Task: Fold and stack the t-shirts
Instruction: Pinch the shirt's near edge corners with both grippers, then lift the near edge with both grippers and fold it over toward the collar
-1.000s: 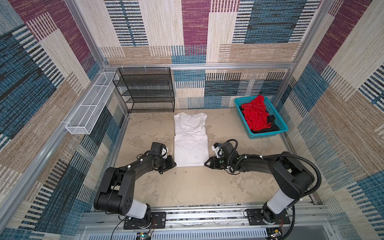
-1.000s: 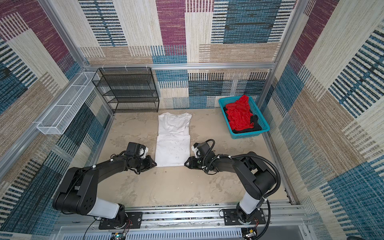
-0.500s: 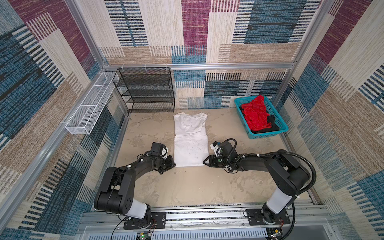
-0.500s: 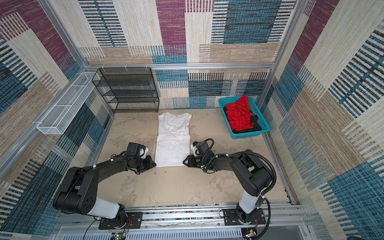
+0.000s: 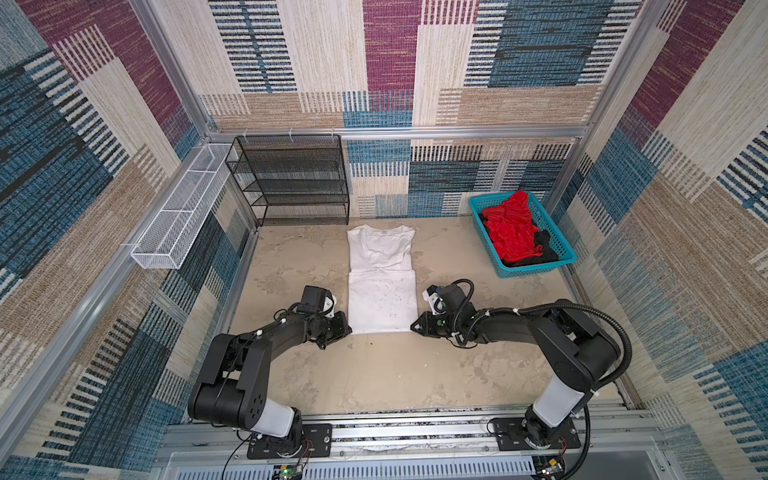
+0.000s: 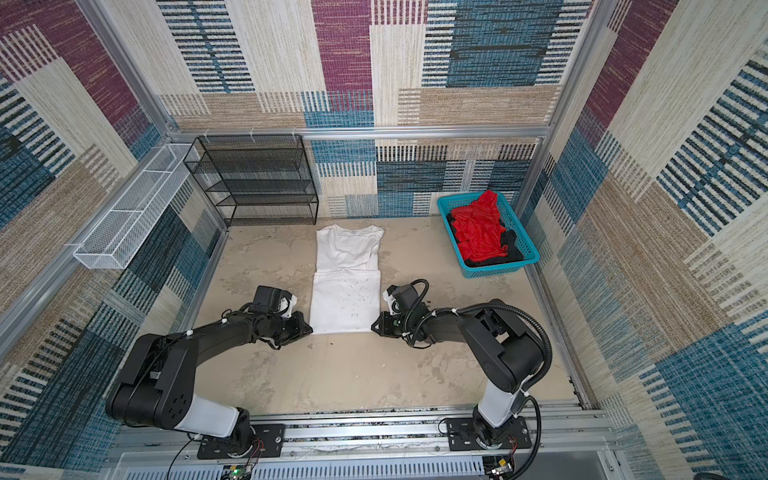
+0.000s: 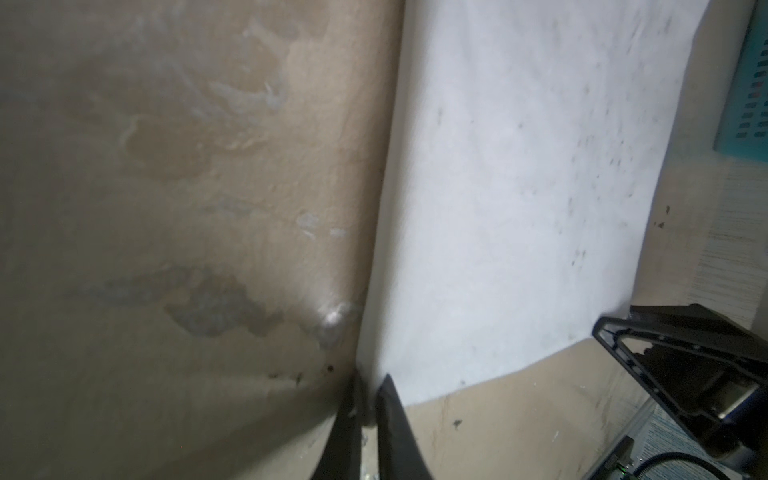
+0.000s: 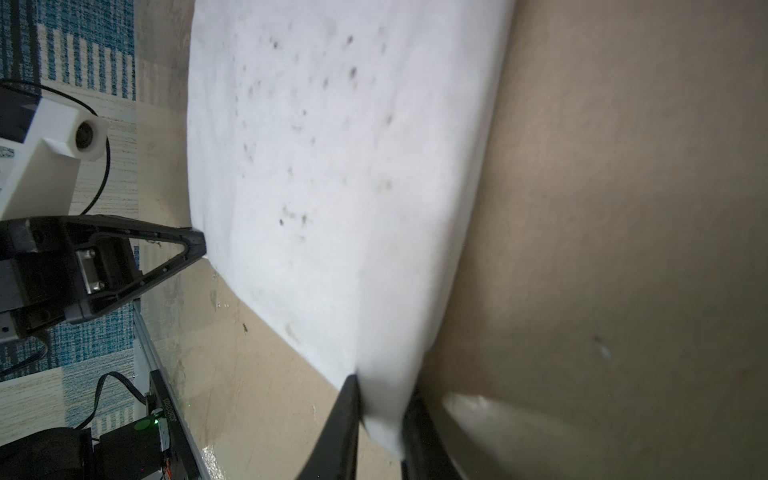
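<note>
The white shirt (image 5: 382, 291) lies flat in the middle of the desk (image 5: 395, 374), its front corners clenched by the left tool (image 5: 349, 331) and right tool (image 5: 412, 327); the red shirt (image 5: 511, 230) and black shirt (image 5: 542, 241) sit in the basket (image 5: 536, 270) at the back right corner.

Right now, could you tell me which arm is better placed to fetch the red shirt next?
Right. The red shirt lies in the basket on that arm's side, nearer the right gripper than the left gripper; both pinch the white t-shirt at its near corners.
</note>
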`<state>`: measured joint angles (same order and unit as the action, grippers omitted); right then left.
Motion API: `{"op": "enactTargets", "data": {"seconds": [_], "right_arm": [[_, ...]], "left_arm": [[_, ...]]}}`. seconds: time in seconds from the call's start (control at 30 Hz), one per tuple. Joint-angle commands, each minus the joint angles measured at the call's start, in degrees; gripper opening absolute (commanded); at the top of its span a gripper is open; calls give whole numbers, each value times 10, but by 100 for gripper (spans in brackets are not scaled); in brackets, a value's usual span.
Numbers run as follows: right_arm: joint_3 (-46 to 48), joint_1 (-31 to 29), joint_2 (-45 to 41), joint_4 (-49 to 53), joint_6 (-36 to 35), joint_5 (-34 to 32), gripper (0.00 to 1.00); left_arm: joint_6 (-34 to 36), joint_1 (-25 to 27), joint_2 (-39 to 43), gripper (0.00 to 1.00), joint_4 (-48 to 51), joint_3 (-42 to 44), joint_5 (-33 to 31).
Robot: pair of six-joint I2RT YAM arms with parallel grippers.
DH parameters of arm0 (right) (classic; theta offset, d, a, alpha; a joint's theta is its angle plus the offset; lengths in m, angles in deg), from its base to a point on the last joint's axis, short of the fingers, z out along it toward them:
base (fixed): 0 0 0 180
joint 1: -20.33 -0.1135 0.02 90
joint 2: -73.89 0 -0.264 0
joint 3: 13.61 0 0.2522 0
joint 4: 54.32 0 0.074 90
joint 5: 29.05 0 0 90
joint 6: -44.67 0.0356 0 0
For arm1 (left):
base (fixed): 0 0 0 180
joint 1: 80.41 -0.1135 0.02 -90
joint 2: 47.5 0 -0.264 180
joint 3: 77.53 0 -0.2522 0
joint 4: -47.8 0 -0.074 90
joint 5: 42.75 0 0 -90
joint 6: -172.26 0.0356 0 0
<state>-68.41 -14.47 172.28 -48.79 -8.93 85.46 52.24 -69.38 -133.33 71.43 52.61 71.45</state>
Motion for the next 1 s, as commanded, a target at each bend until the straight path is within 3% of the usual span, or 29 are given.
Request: {"op": "enactTargets", "data": {"seconds": [0.0, 0.1, 0.23, 0.53, 0.97], "right_arm": [[8, -1, -6, 37, 6, -3, 21], [14, -1, -15, 30, 9, -2, 16], [10, -1, -20, 36, 1, -4, 0], [15, -7, -81, 74, -16, 14, 0], [75, -68, -277, 155, 33, -5, 0]], "left_arm": [[-9, 1, -4, 8, 34, 5, -11], [-12, 1, 3, 6, 37, 8, -9], [-20, 1, 19, 2, 43, 18, -4], [-60, 19, 104, 0, 99, 41, -2], [-129, 126, 309, 0, 307, 10, -89]]}}
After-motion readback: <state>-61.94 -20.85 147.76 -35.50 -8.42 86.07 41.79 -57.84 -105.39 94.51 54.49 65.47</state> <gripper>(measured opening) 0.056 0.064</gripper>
